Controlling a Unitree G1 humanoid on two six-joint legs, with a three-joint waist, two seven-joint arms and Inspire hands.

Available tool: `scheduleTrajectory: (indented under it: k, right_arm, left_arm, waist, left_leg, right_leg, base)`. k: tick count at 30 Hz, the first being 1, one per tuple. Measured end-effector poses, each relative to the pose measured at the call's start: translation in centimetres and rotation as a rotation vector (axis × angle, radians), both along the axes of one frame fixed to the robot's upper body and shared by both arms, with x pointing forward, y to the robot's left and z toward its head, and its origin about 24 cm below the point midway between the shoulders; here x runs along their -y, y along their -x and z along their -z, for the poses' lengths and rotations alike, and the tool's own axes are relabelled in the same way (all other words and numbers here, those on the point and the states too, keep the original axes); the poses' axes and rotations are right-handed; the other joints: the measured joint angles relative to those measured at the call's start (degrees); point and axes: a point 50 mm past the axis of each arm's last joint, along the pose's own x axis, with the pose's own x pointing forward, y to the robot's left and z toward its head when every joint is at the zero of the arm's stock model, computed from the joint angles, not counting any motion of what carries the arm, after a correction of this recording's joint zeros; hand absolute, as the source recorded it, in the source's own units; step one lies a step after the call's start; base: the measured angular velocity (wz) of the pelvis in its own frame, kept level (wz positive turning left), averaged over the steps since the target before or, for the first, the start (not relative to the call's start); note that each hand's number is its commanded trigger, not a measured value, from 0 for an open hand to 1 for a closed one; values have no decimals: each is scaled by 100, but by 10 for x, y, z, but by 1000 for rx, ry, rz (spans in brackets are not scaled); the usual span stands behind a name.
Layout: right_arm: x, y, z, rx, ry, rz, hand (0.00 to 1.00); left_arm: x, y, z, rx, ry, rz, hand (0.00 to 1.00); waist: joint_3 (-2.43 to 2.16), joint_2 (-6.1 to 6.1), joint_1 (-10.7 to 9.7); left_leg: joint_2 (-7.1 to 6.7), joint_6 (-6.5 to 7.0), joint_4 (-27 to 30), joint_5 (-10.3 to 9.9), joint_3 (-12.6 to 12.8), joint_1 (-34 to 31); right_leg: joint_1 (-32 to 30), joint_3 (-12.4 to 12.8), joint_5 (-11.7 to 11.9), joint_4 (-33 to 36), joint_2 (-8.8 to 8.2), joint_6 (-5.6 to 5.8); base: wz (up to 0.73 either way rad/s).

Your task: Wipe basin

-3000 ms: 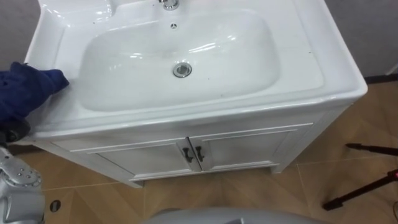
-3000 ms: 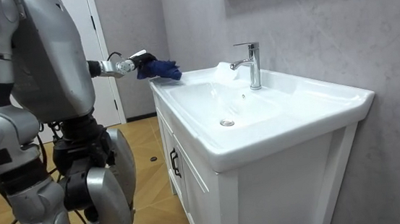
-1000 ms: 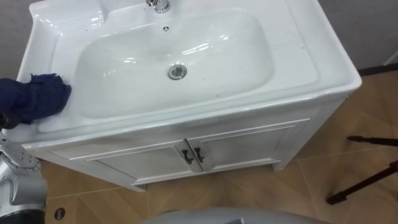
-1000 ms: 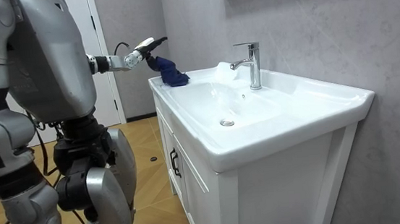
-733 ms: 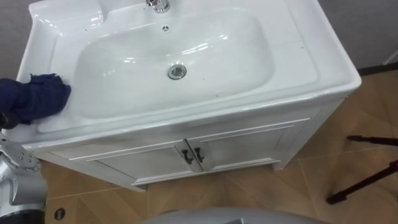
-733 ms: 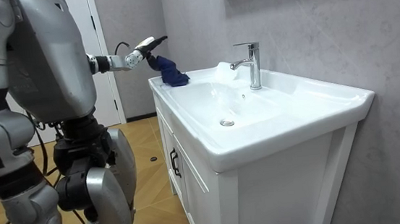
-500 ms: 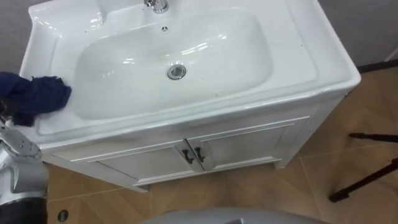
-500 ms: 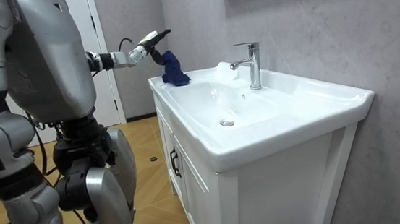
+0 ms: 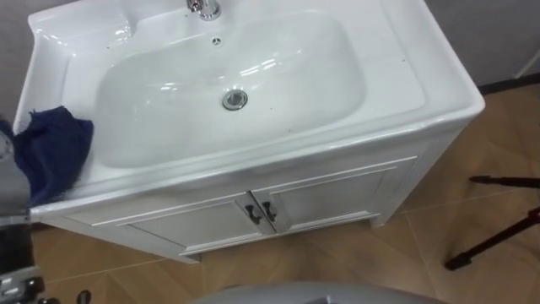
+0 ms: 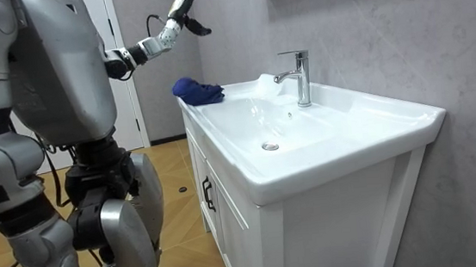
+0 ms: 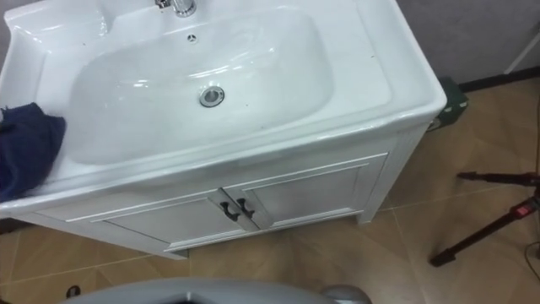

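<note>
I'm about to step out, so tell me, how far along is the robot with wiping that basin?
Done: nothing certain; the basin looks glossy, but that doesn't prove wiping. In hand: nothing; the blue cloth lies bunched on the basin's left rim, with the left hand raised open above it. Left: likely grasping the cloth and wiping the bowl.

Bathroom; white basin, chrome tap, cabinet beneath

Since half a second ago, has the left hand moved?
Yes. The left hand has lifted, open, above the faucet's height, leaving the blue cloth on the basin's rim.
</note>
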Motion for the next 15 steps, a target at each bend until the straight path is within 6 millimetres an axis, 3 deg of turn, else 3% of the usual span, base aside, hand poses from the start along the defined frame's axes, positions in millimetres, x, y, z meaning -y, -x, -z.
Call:
scheduleTrajectory:
  k: [4, 15]
  right_arm:
    - [2, -4, -1, 19, 8, -1, 0]
    - [6, -4, -3, 21, 21, -35, 0]
  left_arm:
    - [-8, 4, -10, 34, -3, -19, 0]
    - [-28, 20, -29, 119, 4, -110, 0]
  waist:
    - [-8, 98, 3]
    - [-25, 137, 266]
  left_leg:
    - [0, 0, 0, 0, -6, 1]
    - [0, 0, -9, 0, -29, -10]
  right_leg:
    - [-3, -14, 0, 4, 0, 1]
    - [36, -100, -3, -6, -5, 4]
  base:
    - [0]
    - [4]
